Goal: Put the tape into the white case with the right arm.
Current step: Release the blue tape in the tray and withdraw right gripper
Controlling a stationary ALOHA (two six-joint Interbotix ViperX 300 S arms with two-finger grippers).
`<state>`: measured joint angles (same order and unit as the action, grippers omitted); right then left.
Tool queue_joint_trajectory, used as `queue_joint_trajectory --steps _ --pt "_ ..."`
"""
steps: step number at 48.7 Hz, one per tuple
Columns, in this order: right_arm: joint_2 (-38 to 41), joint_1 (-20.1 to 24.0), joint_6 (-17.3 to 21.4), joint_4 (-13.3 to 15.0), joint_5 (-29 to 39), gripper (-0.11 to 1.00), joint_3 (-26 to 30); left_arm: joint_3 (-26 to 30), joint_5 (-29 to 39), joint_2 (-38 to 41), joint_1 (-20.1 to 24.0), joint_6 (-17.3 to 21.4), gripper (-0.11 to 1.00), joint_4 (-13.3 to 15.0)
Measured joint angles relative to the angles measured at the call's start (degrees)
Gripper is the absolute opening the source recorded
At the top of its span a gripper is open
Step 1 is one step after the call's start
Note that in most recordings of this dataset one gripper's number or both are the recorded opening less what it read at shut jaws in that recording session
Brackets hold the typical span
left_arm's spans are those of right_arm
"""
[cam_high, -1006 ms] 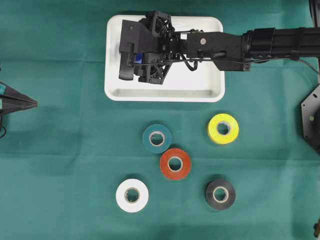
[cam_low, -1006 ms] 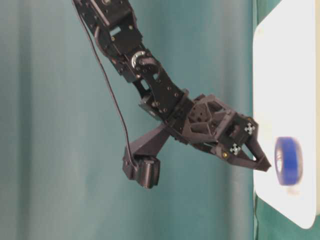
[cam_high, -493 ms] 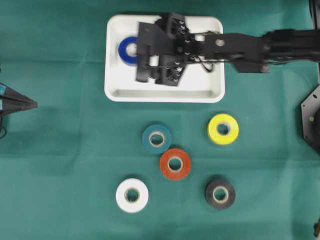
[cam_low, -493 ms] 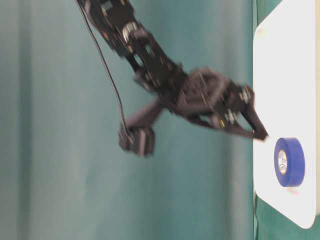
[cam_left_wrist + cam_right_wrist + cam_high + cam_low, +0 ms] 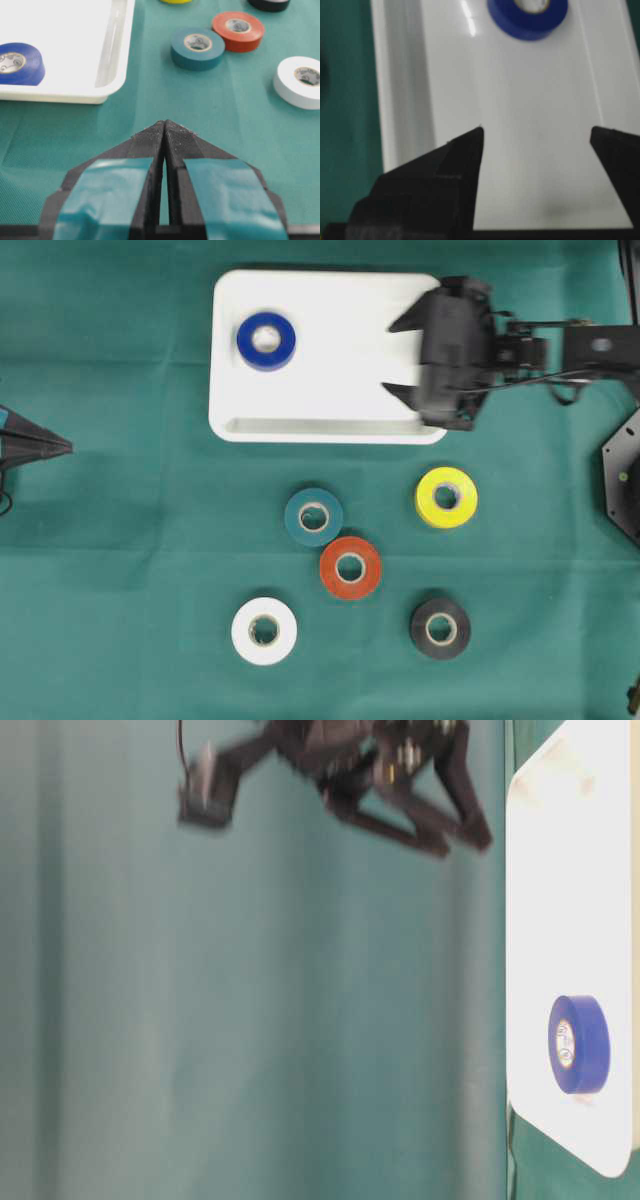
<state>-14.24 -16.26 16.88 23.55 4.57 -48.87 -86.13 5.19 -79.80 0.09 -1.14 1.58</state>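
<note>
A blue tape roll [image 5: 266, 341] lies flat in the far-left corner of the white case [image 5: 320, 430], apart from both grippers. It also shows in the table-level view as the blue roll [image 5: 578, 1044] on the case [image 5: 570, 870]. My right gripper [image 5: 392, 358] hovers over the case's right end, open and empty. In the right wrist view the right gripper [image 5: 536, 132] spreads wide above bare case floor [image 5: 520, 165], with the blue roll [image 5: 527, 17] ahead. My left gripper [image 5: 165, 122] is shut and empty at the table's left edge [image 5: 60, 447].
On the green cloth in front of the case lie loose tape rolls: teal [image 5: 314, 517], orange-red [image 5: 351, 568], yellow [image 5: 446, 498], white [image 5: 264, 631] and black [image 5: 440, 628]. The right arm's blurred gripper [image 5: 460, 840] is high above the cloth.
The blue tape left the right gripper's fingers and came to rest in the case. The right gripper, still open, pulled back to the right and rose. The left arm has not moved.
</note>
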Motion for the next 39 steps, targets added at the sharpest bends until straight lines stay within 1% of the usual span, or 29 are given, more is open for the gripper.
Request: queue_joint_trajectory --steps 4,11,18,23,31,33,39 --pt "-4.75 -0.62 -0.09 0.0 -2.72 0.62 -4.92 0.0 0.0 0.0 0.18 0.0 0.01 0.0" --pt "-13.01 -1.05 0.0 0.0 -5.54 0.62 -11.6 0.0 0.0 0.0 0.53 -0.09 0.01 0.0" --pt "-22.41 -1.05 0.26 -0.44 -6.33 0.62 -17.4 0.0 -0.09 -0.09 1.14 0.0 0.01 -0.09" --pt "-27.69 -1.14 2.11 -0.88 -6.33 0.62 -20.39 0.0 0.0 0.0 1.76 -0.09 0.01 0.0" --pt "-29.97 -0.44 4.57 -0.88 -6.42 0.62 -23.2 0.0 -0.09 -0.09 2.37 0.0 0.01 0.0" --pt "-30.15 0.62 4.66 -0.88 -6.5 0.62 -24.08 0.0 0.0 0.0 2.37 -0.09 0.01 0.0" --pt "-30.94 5.62 4.66 -0.79 -6.68 0.62 -25.93 0.0 -0.09 -0.09 2.37 0.0 0.01 0.0"
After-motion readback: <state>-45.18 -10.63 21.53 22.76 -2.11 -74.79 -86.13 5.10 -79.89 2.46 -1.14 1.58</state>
